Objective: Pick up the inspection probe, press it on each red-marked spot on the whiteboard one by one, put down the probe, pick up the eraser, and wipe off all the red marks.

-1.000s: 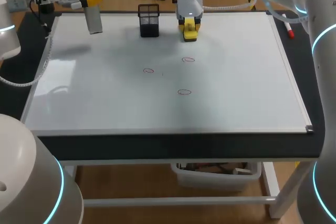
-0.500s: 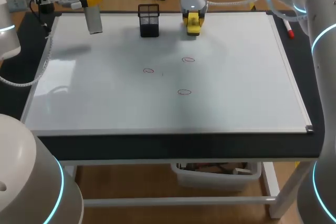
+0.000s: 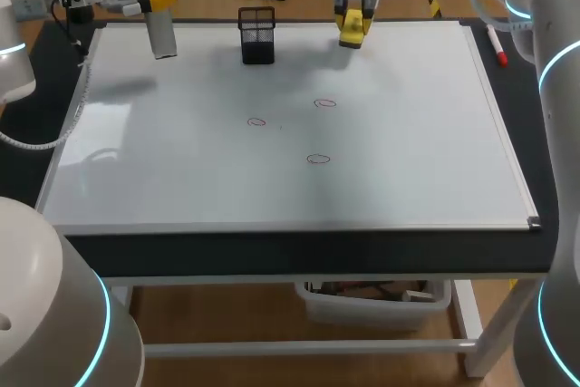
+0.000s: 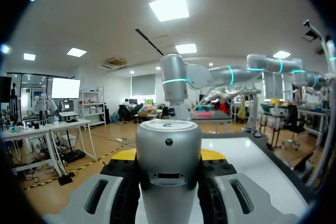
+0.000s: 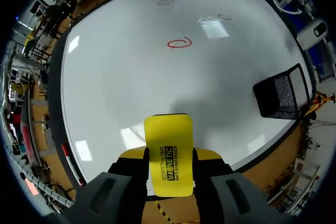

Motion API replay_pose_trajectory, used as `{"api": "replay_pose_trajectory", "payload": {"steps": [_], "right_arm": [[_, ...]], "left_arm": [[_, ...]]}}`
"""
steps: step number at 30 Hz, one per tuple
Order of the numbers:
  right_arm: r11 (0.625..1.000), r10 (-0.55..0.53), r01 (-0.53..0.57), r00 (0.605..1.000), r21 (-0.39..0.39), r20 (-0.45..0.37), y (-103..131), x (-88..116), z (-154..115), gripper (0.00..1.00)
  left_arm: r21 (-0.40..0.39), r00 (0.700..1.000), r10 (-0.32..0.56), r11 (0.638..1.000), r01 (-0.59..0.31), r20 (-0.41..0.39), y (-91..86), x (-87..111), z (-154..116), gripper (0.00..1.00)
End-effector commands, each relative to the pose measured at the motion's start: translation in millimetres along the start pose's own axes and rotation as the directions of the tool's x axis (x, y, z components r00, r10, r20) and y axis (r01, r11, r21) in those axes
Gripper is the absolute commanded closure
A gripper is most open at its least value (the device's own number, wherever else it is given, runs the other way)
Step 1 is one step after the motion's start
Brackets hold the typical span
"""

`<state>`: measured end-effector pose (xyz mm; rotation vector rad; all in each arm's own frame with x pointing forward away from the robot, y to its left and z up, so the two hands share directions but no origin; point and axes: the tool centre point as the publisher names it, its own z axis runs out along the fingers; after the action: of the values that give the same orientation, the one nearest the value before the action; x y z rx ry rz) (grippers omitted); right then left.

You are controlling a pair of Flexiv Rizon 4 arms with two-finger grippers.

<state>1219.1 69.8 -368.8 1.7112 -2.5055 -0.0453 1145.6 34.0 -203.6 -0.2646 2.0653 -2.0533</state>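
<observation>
Over the whiteboard's [image 3: 408, 133] far left corner, my left gripper [image 3: 159, 2] is shut on the silver cylindrical inspection probe [image 3: 162, 33], which hangs upright. In the left wrist view the probe [image 4: 169, 166] fills the space between the fingers of the left gripper [image 4: 169, 156]. My right gripper [image 3: 352, 26] is shut on the yellow eraser [image 3: 352, 37] above the board's far edge, right of centre. The eraser [image 5: 168, 153] sticks out ahead of the right gripper [image 5: 168, 156]. Three red marks [image 3: 257, 121] [image 3: 324, 103] [image 3: 318, 159] lie mid-board; the same red marks [image 5: 179, 43] [image 5: 166, 1] [image 5: 224, 17] show ahead of the eraser.
A black mesh pen holder [image 3: 257, 35] stands at the board's far edge between the two grippers, and this mesh holder [image 5: 281, 93] is beside the eraser in the right wrist view. A red marker [image 3: 497, 47] lies on the dark table strip right of the board.
My right arm has carried the eraser to the right and up off the board. The left arm and the probe have not moved.
</observation>
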Motion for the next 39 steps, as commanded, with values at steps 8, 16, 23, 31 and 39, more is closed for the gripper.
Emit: {"api": "replay_pose_trajectory", "payload": {"steps": [8, 16, 23, 31, 39], "right_arm": [[0.802, 0.102, -0.079, 0.995, -0.592, 0.006, -15, 33, -6, 1.0], [0.798, 0.18, -0.143, 0.984, -0.586, 0.006, -16, 60, -6, 1.0], [0.8, 0.22, -0.185, 0.975, -0.571, -0.008, -14, 78, -6, 1.0], [0.815, 0.242, -0.221, 0.97, -0.535, -0.032, -8, 89, -7, 1.0], [0.821, 0.288, -0.283, 0.955, -0.496, -0.067, -2, 105, -1, 1.0]], "left_arm": [[-0.001, 1.0, 0.002, 1.0, -0.002, 0.005, -1.6, 1.9, 0, 1.0], [-0.001, 1.0, 0.002, 1.0, -0.002, 0.005, -1.6, 1.9, 0, 1.0], [-0.001, 1.0, 0.002, 1.0, -0.002, 0.005, -1.6, 1.9, 0, 1.0], [-0.001, 1.0, 0.002, 1.0, -0.002, 0.005, -1.6, 1.9, 0, 1.0], [-0.001, 1.0, 0.002, 1.0, -0.002, 0.005, -1.6, 1.9, 0, 1.0]]}}
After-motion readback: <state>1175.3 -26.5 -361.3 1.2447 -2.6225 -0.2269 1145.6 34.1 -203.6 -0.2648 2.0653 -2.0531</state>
